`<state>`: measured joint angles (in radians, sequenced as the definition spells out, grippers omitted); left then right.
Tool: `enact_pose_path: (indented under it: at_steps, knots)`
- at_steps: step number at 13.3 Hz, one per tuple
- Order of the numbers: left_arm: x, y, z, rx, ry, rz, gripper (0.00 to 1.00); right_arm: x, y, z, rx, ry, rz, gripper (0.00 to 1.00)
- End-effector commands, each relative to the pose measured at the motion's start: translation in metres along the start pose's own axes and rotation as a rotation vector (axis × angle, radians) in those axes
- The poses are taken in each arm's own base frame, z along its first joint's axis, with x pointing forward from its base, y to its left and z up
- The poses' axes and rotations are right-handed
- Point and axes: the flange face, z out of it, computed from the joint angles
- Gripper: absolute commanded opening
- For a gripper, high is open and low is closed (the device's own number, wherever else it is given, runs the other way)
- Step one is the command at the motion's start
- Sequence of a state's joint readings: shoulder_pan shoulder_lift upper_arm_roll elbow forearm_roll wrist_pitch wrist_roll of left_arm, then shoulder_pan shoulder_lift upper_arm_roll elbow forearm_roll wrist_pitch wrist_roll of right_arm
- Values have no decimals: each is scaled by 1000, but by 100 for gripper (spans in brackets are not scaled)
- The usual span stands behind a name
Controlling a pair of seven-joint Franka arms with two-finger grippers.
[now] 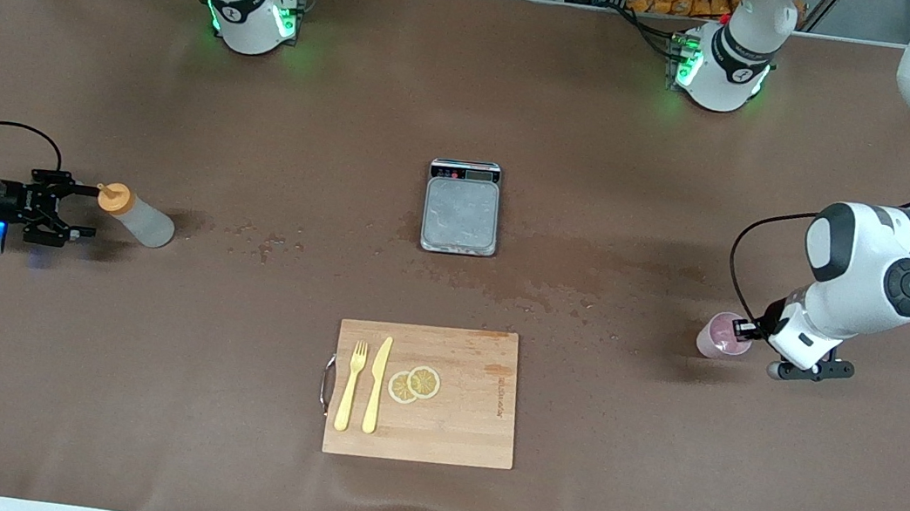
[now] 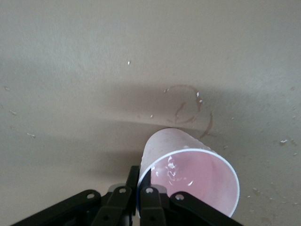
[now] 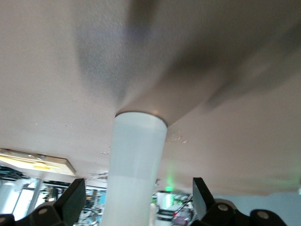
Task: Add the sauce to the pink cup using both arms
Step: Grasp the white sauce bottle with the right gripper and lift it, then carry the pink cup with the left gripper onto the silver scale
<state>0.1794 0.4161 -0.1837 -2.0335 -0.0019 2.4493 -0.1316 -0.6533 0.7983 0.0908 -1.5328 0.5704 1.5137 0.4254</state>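
Right hand (image 1: 78,212) sits low at the right arm's end of the bench (image 1: 225,401), fingers (image 3: 70,201) spread either side of the sauce (image 1: 137,216), not gripping. The bottle stands upright, orange cap toward the hand. Left hand (image 2: 136,197) is at the left arm's end, fingers pressed on the rim of the cup (image 1: 721,335), apparently one inside, one outside. Cup upright on the bench. Scale (image 1: 462,206) midway between the arms.

The table covering (image 1: 143,355) is looking matt brown and stained. The squeeze bottle (image 1: 139,217) is showing cloudy translucent plastic under an orange cap. The pink cup (image 2: 190,176) is gleaming, smooth plastic. The scale plate (image 1: 461,217) is shining steel; the cutting board (image 1: 458,432) is showing pale wood grain.
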Motion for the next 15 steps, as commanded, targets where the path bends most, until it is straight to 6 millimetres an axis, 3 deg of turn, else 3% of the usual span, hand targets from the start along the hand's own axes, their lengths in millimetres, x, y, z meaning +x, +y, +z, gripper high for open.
enact_pose_path:
  at_steps: [1,6,9,12,14,15]
  knots:
    - [8,16,-39,-9,27,13,0,-2,-8,9,5,-45,62,100]
    - [22,59,-78,-23,-25,-18,0,19,-8,52,-21,-132,84,100]
    - [11,105,-88,-45,-42,-43,0,23,-9,65,-17,-162,91,100]
    - [-4,150,-91,-68,-53,-110,0,5,-26,92,-76,-227,76,100]
    - [-17,180,-93,-81,-65,-152,0,7,-24,88,-64,-229,80,86]
    - [-25,195,-94,-88,-73,-189,0,7,-23,87,-62,-230,75,71]
